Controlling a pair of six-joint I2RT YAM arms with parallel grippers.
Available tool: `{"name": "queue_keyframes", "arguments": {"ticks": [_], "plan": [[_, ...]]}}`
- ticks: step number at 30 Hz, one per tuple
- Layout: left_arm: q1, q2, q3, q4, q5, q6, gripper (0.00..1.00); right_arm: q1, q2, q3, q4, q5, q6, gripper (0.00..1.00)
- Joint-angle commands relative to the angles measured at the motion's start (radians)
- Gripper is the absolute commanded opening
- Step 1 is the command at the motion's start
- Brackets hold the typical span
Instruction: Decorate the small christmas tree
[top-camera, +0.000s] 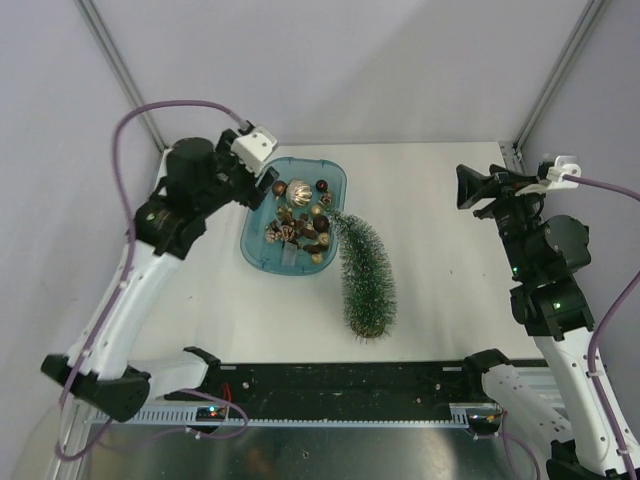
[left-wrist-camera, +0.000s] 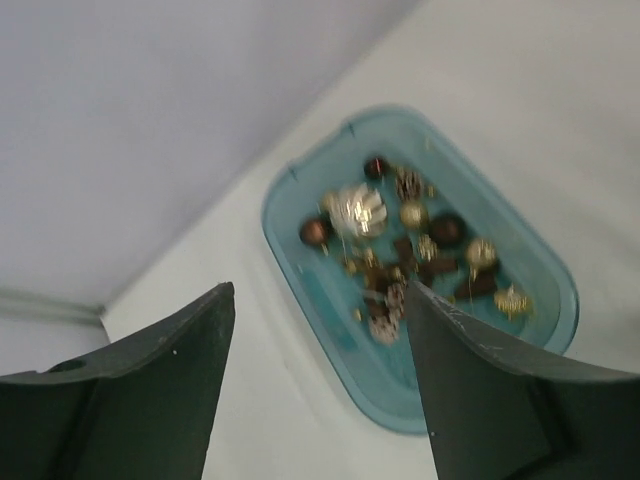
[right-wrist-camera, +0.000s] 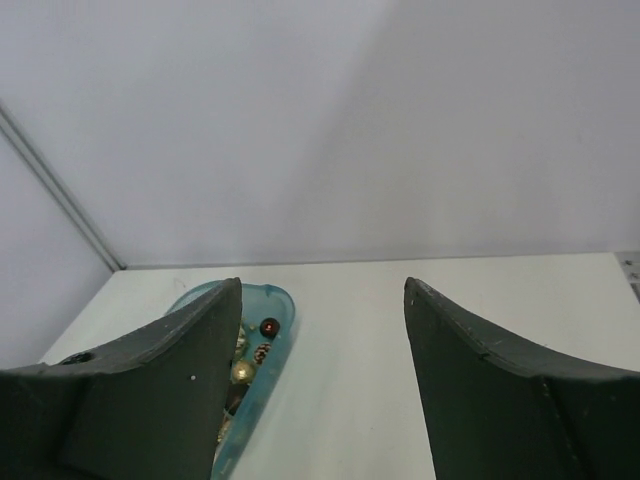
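Overhead: bristly, frosted cone tree (top-camera: 366, 280) mid-table (top-camera: 440, 290), wide end toward 6 o'clock, tip meeting glossy teal tray (top-camera: 254, 254) at its 4 o'clock rim; upright or lying, unclear.

Left wrist: left claw (left-wrist-camera: 320, 385) spread above blurred round gold and brown ornaments (left-wrist-camera: 400, 250).

Right wrist: right claw (right-wrist-camera: 320, 385) spread; tray at 8 o'clock.

Soft, even light from overhead, bright on the white tabletop (top-camera: 440, 250), no hard glare. Only a faint shadow hugs the frosted green bottle-brush tree (top-camera: 366, 275). Left wrist view is smeared: the teal plastic tray (left-wrist-camera: 303, 278) just beyond my left pincer (left-wrist-camera: 318, 288) is blurred, its gold and brown baubles (left-wrist-camera: 415, 215) mere blobs. Right wrist view is crisper, though around my right pincer (right-wrist-camera: 322, 282) the black fingers (right-wrist-camera: 180, 380) sit dark, their detail lost.
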Motion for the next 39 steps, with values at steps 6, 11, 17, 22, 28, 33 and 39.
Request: {"name": "queue_keyframes", "arguments": {"ticks": [6,11,17,22,28,33,39], "plan": [[0.15,0.283,-0.041,0.018,0.021,-0.147,0.76,0.002,-0.017,0.03,-0.062,0.08,-0.048,0.73],[0.152,0.444,-0.002,0.042,0.095,-0.156,0.78,-0.002,-0.028,0.012,-0.067,0.088,-0.059,0.74],[0.159,0.57,0.069,0.063,0.195,-0.135,0.78,-0.018,-0.034,-0.007,-0.071,0.081,-0.069,0.75],[0.161,0.639,0.122,0.073,0.283,-0.145,0.78,-0.037,-0.037,-0.03,-0.053,0.062,-0.068,0.75],[0.16,0.729,0.171,0.097,0.229,-0.148,0.72,-0.053,-0.035,-0.037,-0.036,0.037,-0.062,0.75],[0.16,0.772,0.174,0.102,0.251,-0.131,0.49,-0.066,-0.036,-0.037,-0.03,0.028,-0.063,0.75],[0.16,0.765,0.148,0.102,0.262,-0.107,0.25,-0.083,-0.035,-0.037,-0.02,0.008,-0.052,0.75]]}}
